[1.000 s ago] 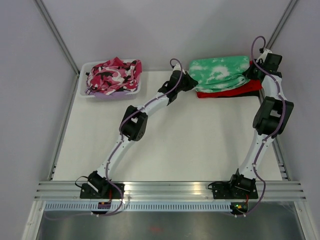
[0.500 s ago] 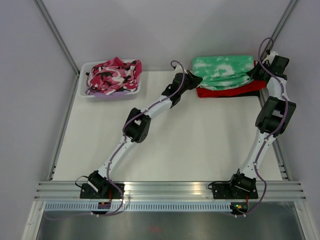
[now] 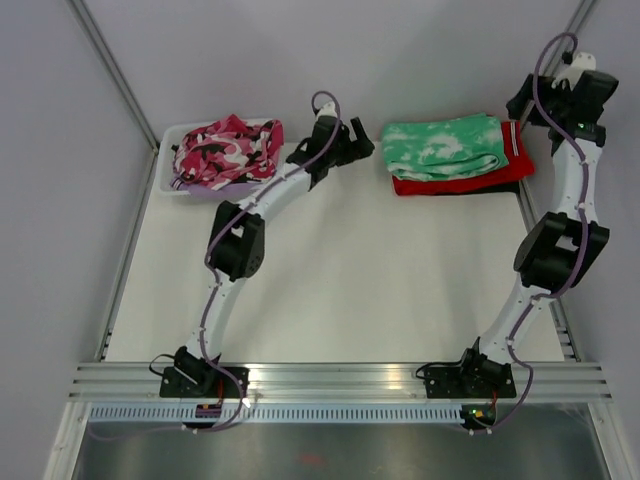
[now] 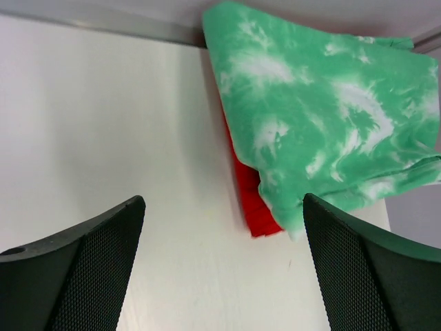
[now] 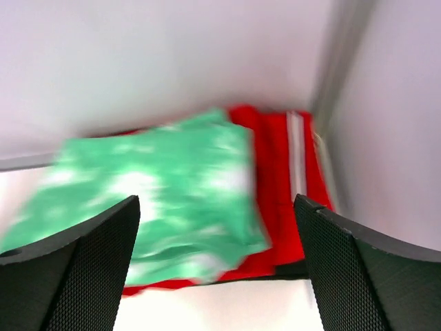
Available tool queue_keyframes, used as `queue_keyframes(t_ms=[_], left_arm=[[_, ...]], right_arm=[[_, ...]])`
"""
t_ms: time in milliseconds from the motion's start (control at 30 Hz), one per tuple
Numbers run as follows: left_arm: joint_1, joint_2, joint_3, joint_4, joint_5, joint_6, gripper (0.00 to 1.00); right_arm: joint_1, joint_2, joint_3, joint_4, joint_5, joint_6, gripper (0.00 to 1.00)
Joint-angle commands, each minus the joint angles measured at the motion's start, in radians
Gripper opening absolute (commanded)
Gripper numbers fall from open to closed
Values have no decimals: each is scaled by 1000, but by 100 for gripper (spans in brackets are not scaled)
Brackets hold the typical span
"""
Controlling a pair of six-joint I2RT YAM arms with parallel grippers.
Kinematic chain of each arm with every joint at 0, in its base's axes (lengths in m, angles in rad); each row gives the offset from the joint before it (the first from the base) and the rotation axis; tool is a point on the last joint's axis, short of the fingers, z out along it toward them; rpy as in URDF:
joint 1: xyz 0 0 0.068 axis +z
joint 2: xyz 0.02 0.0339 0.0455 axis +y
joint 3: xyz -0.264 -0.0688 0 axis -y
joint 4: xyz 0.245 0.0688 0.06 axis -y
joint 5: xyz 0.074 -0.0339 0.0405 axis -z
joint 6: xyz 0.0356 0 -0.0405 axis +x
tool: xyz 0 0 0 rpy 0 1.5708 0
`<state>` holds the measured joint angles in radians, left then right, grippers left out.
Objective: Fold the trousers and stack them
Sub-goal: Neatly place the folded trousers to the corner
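Note:
The mint green tie-dye trousers [image 3: 445,148] lie folded on top of folded red trousers [image 3: 455,183] at the back right of the table. My left gripper [image 3: 362,143] hovers just left of the pile, open and holding nothing. Its wrist view shows the trousers [image 4: 324,117] ahead of the left gripper [image 4: 222,200], overhanging the red trousers [image 4: 251,200]. My right gripper [image 3: 520,100] is raised behind the pile's right end, open and holding nothing. From the right wrist, the trousers [image 5: 151,193] lie below the right gripper [image 5: 216,200], and the red trousers [image 5: 282,172] show a white stripe.
A white bin [image 3: 168,140] at the back left holds a pink, black and white camouflage garment [image 3: 228,150]. Walls and metal frame posts [image 3: 560,50] close in the back and sides. The pile sits close to the table's right edge [image 3: 530,215].
Both grippers have opened and let go of the green trousers. The left arm drew back to the left, the right arm lifted up and away. The trousers now rest on the red pile.

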<state>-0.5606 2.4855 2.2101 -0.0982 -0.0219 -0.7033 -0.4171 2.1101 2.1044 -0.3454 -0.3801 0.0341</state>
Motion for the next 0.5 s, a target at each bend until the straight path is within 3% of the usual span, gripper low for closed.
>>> queue_keyframes(t_ms=[0,100,233,367,467], left_arm=[[21,-388,-61,-190,-24,246,100],[24,-540,-159,-392,-68,333,100],[59,-835,-370,-601,-127,364,100],[158,-1081,-587,-672,-6,331,100],[192,-1257,-732,-686,17,327,100]], right_arm=[[177,-316,-88,-21,-40,-95,98],[268,-456,-235,51,-57,19,98],[293,-740,-615,268,-173,278,98],[301,-944,-837,226,-174,326,98],[301,-1064,-943,91,-160,291,98]])
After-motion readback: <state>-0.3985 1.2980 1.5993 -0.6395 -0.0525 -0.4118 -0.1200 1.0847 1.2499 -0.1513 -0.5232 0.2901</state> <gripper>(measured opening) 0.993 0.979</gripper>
